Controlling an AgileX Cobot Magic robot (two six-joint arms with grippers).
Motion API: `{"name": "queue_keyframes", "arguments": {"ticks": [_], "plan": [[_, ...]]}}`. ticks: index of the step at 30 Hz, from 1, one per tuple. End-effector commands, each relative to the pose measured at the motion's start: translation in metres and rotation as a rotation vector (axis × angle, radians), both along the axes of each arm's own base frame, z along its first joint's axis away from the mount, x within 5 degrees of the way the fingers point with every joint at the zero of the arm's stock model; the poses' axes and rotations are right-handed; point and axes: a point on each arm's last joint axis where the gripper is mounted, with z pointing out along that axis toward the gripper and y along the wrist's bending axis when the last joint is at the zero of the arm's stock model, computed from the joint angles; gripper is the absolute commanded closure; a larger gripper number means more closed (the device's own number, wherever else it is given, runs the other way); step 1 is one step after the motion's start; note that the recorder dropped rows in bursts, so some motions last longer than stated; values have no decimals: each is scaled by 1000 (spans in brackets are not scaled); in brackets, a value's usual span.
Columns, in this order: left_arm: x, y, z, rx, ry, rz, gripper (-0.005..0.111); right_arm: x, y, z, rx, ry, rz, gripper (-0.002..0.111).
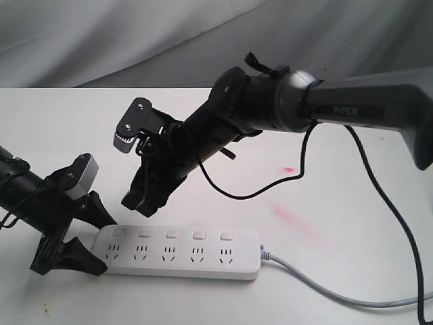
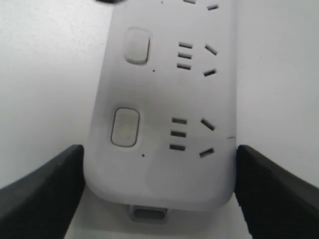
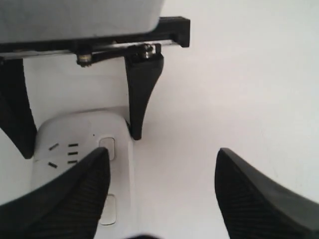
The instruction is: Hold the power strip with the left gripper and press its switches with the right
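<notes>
The white power strip (image 1: pixel 203 261) lies near the table's front edge, its grey cord (image 1: pixel 325 291) running off to the right. Five square switches (image 1: pixel 171 234) line its far side. My left gripper (image 1: pixel 108 247) is shut on the strip's left end, one black finger (image 2: pixel 45 191) against each long side of the power strip (image 2: pixel 164 169). Two switches (image 2: pixel 124 127) show just beyond the fingers. My right gripper (image 1: pixel 139 206) hangs open above and slightly behind the strip's left part. In the right wrist view the right gripper (image 3: pixel 163 149) is wide apart, one finger (image 3: pixel 65 199) over the strip beside two switches (image 3: pixel 107 147).
The white table (image 1: pixel 338 169) carries faint red smears (image 1: pixel 291 217) to the right of the middle. A loose black cable (image 1: pixel 270 184) droops from the right arm (image 1: pixel 358 108). Grey cloth (image 1: pixel 135 34) hangs behind the table.
</notes>
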Motion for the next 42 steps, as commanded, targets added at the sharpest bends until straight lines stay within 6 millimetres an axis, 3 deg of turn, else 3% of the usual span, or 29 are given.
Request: {"name": "queue_keyframes", "arguments": {"ticks": [1, 5, 12, 24, 30, 42], "plan": [[-3, 3, -8, 70, -9, -53, 51, 2, -1, -5, -5, 1, -5, 51], [-3, 3, -8, 70, -9, -53, 51, 3, 0, -12, 1, 53, -49, 51], [-3, 3, -8, 70, -9, -53, 51, -5, -2, -32, -55, 58, 107, 51], [-3, 3, -8, 70, -9, -53, 51, -1, -3, -36, -68, 15, 93, 51], [-3, 3, -8, 70, -9, -53, 51, -1, -5, -53, -112, 37, 96, 51], [-3, 3, -8, 70, -9, -53, 51, -2, -11, -61, -192, 28, 110, 51]]}}
